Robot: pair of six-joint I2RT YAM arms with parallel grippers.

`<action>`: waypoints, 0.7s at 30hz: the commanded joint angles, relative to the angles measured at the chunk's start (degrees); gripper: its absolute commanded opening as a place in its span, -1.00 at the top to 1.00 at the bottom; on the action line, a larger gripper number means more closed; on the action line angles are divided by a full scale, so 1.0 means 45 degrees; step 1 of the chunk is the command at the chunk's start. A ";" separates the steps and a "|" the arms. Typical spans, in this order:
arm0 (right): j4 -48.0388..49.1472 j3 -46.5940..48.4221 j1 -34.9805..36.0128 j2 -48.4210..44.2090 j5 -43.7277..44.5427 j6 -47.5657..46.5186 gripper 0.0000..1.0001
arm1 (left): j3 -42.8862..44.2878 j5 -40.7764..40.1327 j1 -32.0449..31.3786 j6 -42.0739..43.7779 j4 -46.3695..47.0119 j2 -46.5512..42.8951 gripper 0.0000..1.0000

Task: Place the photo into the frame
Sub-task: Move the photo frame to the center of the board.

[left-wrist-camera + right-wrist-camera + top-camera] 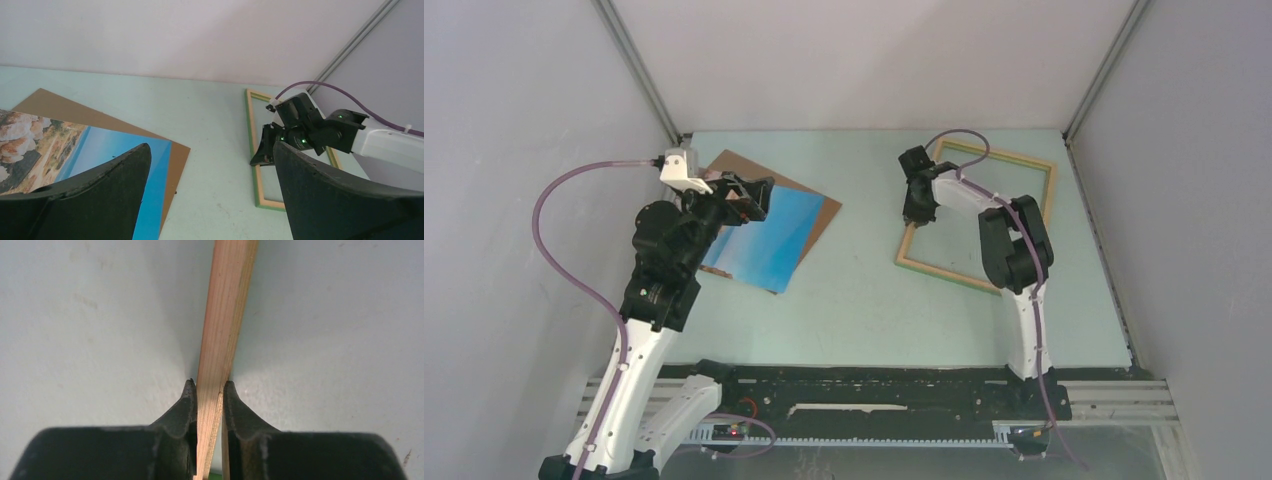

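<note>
Photo [764, 235] is on the left side of the bench [864, 310], image side up. It lies on a brown backing board [814, 207] and is skewed to the bench edges. Its blue end points near-right. The rocky tan-white end is far-left, clearest in the left wrist view [30, 145]. The board [75, 107] sticks out past the photo on the far and right sides.

Frame [946, 270] is on the right half of the bench, well apart from the photo and also rotated. The side facing up is pale wood, and a green edge shows in the left wrist view [252, 130]. Bench colour shows through the opening. Can't tell whether the frame is flat or tipped up on the gripped side.

Right tool [917, 207] is on the frame's left rail, roughly mid-length. In the right wrist view it [208, 387] is closed on that rail [225, 315]. Both fingers [184, 407] press the wood, one on each face, with the rail seen edge-on between them. The left wrist view shows the same from the other side: the tool [262, 152] points down at the rail.

Left tool [749, 197] is over the far-left end of the photo. In its own camera it [210, 150] is spread wide, with nothing between its fingers [100, 200]. It is not touching the print.
</note>
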 commanded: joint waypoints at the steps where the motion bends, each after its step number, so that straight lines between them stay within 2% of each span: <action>1: 0.0824 -0.1580 0.0362 -0.0975 -0.2897 -0.2601 0.85 | -0.0376 -0.0259 -0.0102 -0.0023 0.0414 -0.0059 -0.99; 6: 0.1675 -0.4173 0.1501 -0.2379 -0.3294 -0.3031 0.95 | -0.0413 -0.0401 -0.0112 0.0023 0.0409 0.0017 -0.99; 10: 0.1805 -0.5140 0.2796 -0.2939 -0.3151 -0.4125 1.00 | -0.0415 -0.0452 -0.0103 0.0053 0.0401 0.0175 -0.99; 17: 0.2082 -0.5108 0.3004 -0.3111 -0.3715 -0.4514 0.95 | -0.0376 -0.0544 -0.0105 0.0078 0.0303 0.0565 -0.99; 21: 0.2312 -0.5018 0.3046 -0.3109 -0.4286 -0.3819 0.88 | -0.0367 -0.0465 -0.0102 0.0002 0.0265 0.0976 -0.99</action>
